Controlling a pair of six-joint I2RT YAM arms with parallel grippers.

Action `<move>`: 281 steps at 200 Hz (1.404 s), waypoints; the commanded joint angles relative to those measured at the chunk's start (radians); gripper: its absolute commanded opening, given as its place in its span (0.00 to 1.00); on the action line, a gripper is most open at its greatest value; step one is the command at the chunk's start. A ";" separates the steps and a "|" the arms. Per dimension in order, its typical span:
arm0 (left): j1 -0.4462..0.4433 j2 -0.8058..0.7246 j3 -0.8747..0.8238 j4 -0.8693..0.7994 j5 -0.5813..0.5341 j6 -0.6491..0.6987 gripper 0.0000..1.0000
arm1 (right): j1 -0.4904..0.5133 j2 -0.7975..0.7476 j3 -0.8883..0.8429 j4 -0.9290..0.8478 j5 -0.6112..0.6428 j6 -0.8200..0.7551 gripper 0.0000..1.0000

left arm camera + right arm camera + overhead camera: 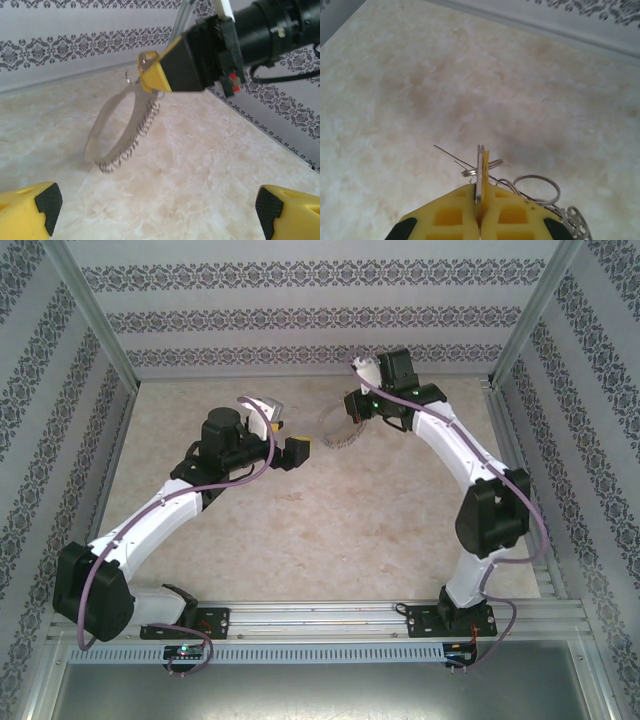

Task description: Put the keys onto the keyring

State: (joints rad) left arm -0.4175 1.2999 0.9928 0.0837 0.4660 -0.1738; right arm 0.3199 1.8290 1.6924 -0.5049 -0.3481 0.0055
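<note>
Marbled tabletop [300,540]: right gripper [152,75], clamped on the keyring [112,125], presents its hoop to the wide-open, empty left gripper [159,205], presumably to ease threading.

The right tool [150,70] partly hides the keyring [97,131].

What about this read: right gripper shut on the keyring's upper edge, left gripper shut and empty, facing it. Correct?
Not quite. The left gripper is open, not shut: the left wrist view shows its fingers spread wide. The rest holds: right gripper shut on the keyring's upper edge, left empty and facing it.
</note>
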 commanded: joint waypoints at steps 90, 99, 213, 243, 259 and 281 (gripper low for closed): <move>0.023 -0.063 -0.046 0.075 0.033 -0.099 1.00 | 0.009 -0.056 -0.503 0.367 -0.010 0.292 0.00; 0.024 -0.066 -0.052 0.080 0.036 -0.106 1.00 | 0.026 -0.067 -0.551 0.383 0.010 0.306 0.00; 0.023 -0.054 -0.041 0.087 0.092 -0.159 1.00 | 0.163 -0.167 -0.795 0.445 -0.015 0.366 0.39; 0.024 -0.057 -0.034 0.077 0.116 -0.173 1.00 | 0.159 -0.414 -0.902 0.423 -0.027 0.401 0.75; 0.023 -0.064 -0.037 0.078 0.123 -0.184 1.00 | 0.129 -0.539 -0.919 0.375 -0.020 0.406 0.84; 0.023 -0.084 -0.054 0.082 0.108 -0.190 1.00 | 0.072 -0.677 -0.915 0.303 0.012 0.408 0.92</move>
State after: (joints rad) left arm -0.4034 1.2533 0.9443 0.1204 0.5644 -0.3378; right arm 0.4465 1.2751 0.7822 -0.1246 -0.3634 0.4023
